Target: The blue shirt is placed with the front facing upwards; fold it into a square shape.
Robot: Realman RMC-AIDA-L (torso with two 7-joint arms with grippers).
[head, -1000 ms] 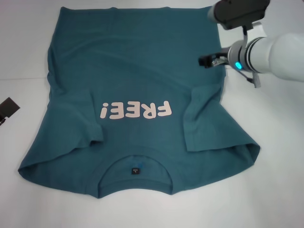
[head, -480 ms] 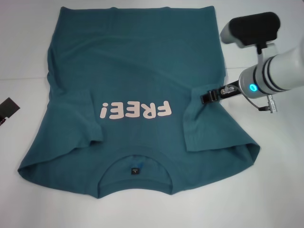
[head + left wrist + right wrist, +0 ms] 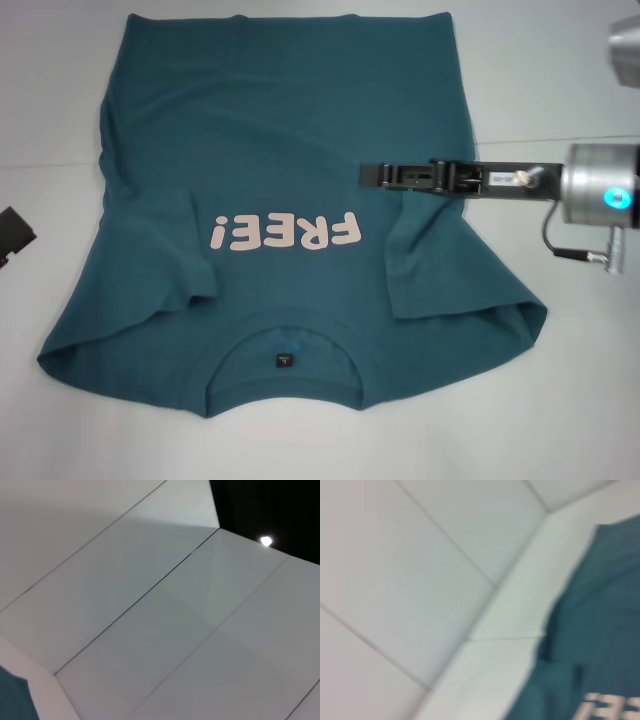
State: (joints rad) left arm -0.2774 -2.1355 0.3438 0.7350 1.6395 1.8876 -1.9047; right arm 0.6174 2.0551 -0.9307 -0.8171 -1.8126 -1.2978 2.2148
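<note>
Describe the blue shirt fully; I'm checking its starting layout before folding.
The teal-blue short-sleeved cotton-looking shirt lies front up on the white table, collar and small dark neck label nearest the robot, hem at the far edge. Pale pink "FREE!" lettering reads upside down. Both sleeves are folded inward, creased. The right hand reaches level over its right side; contact unclear.

Silver right wrist (image 3: 598, 196), cyan light, black cable, slim black fingers (image 3: 400, 175).
</note>
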